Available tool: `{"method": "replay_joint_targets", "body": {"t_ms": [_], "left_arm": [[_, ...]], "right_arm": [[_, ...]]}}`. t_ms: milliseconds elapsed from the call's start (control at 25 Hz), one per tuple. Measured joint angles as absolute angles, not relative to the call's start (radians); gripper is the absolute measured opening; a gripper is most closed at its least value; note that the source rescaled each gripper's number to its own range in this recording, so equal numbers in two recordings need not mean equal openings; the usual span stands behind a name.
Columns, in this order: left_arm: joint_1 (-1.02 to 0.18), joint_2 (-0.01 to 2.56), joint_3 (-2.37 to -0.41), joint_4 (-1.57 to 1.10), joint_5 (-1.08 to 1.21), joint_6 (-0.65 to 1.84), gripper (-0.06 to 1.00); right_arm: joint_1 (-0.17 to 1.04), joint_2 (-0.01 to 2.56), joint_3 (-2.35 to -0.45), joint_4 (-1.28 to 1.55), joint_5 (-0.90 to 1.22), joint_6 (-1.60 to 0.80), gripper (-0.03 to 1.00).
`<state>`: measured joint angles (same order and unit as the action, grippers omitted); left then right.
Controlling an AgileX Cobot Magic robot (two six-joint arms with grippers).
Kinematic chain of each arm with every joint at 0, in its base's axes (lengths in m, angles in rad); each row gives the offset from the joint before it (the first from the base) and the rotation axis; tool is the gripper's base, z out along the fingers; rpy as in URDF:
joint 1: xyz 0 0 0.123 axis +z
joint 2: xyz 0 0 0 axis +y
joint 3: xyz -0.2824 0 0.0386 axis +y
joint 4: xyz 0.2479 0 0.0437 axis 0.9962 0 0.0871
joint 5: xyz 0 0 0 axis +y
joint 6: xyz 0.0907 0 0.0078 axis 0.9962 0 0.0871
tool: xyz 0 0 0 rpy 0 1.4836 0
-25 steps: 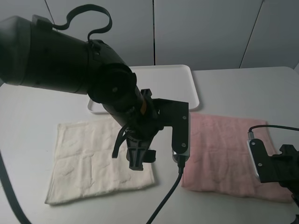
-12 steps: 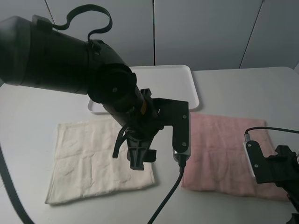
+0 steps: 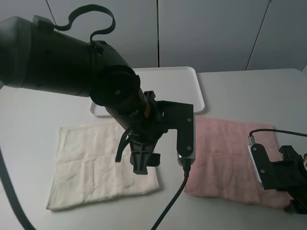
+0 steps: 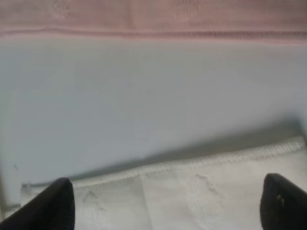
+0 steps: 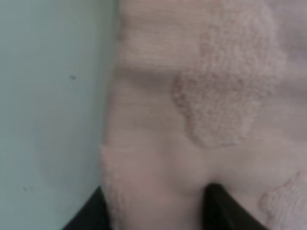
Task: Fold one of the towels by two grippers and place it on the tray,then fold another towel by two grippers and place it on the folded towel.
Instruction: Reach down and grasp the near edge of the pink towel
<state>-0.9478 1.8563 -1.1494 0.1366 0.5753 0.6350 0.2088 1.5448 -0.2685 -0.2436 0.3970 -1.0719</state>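
Note:
A cream towel point(image 3: 91, 167) lies flat at the left of the table and a pink towel point(image 3: 225, 153) lies flat at the right. The white tray point(image 3: 196, 91) stands behind them. My left gripper point(image 3: 143, 165) hangs open just above the cream towel's right edge. In the left wrist view the gripper point(image 4: 165, 203) is wide open over the cream towel point(image 4: 192, 191), with that towel's edge point(image 4: 144, 17) across the gap. My right gripper point(image 3: 293, 207) is at the pink towel's near right corner. In the right wrist view the gripper point(image 5: 153, 211) pinches a bunched bit of the pink towel point(image 5: 201, 96).
The left arm's big black body point(image 3: 57, 57) hides part of the tray and of the cream towel. A black cable point(image 3: 172, 201) runs down to the table's front edge. Bare grey table point(image 3: 249, 91) lies to the right of the tray.
My right gripper has slid left and down onto the pink towel's near right corner, and the towel's edge there has bunched. The left arm has not moved.

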Motion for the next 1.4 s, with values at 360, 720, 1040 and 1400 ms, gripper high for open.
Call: {"method": "replay_joint_targets", "body": {"t_ms": [360,720,1040,1400], "left_arm": [[-0.953,1.856,-1.149,0.155,0.556,0.633,1.00],[-1.032,1.897,-1.151,0.158,0.539,0.677,1.00],[-1.076,1.939,-1.151,0.133,0.527,0.691,1.00],[-1.120,2.000,-1.178,0.121,0.490,0.707,1.00]], "right_arm": [[0.209,1.545,-0.269,-0.249,0.359,-1.089,0.10],[0.209,1.545,-0.264,-0.251,0.342,-1.091,0.09],[0.209,1.545,-0.263,-0.165,0.269,-1.089,0.08],[0.209,1.545,-0.261,-0.147,0.245,-1.089,0.08]]}}
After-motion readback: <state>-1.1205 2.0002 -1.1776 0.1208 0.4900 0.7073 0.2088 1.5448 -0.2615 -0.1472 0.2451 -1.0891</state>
